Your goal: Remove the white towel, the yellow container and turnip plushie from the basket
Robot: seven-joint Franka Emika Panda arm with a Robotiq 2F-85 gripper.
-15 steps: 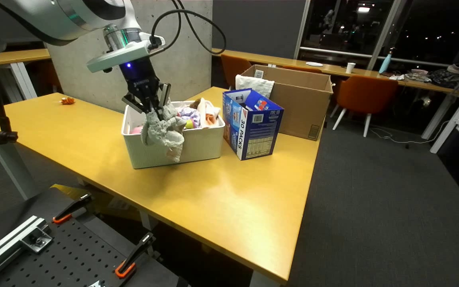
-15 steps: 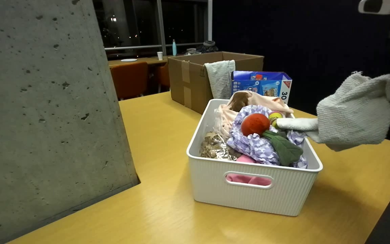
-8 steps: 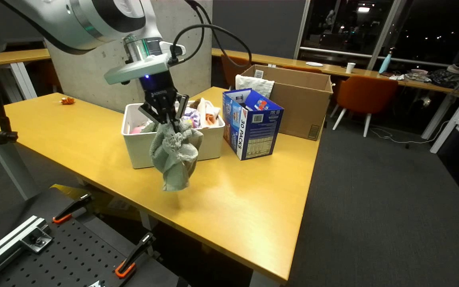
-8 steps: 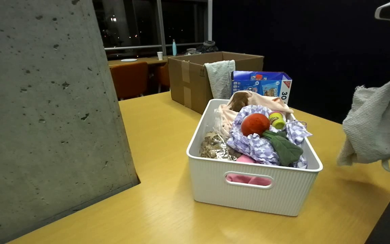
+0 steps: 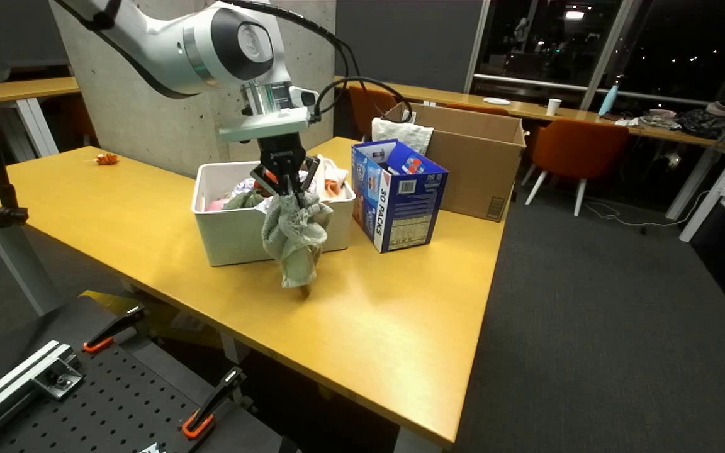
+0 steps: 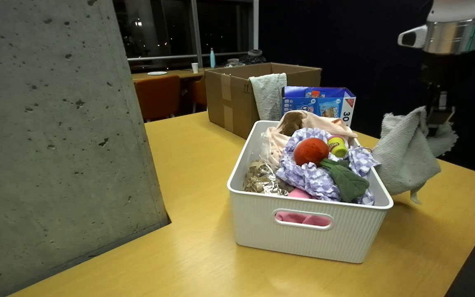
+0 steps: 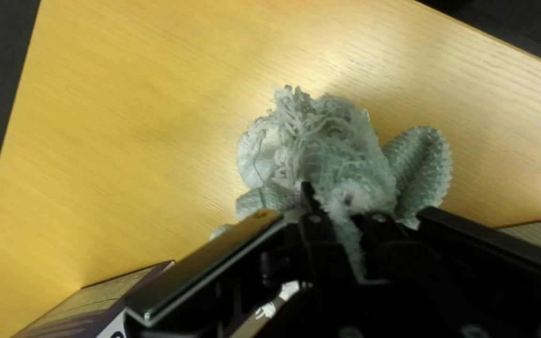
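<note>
As the tool [image 5: 294,192] pinches the white towel [image 5: 297,239], hanging lengthwise toward six o'clock, lowering should reach the bench [image 5: 394,314]

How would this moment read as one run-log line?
hand: holding white towel | towel: outside basket, over table | inside basket: yellow container, turnip plushie | next (likely): release towel

In an exterior view the gripper [image 6: 437,126] pinches the white towel [image 6: 404,159], which hangs below the fingers [image 6: 442,117]. Lower than the fingers and left of them there, the basket [image 6: 303,241] holds the yellow container [image 6: 338,146] and, farther left, the turnip plushie [image 6: 311,151].
</note>
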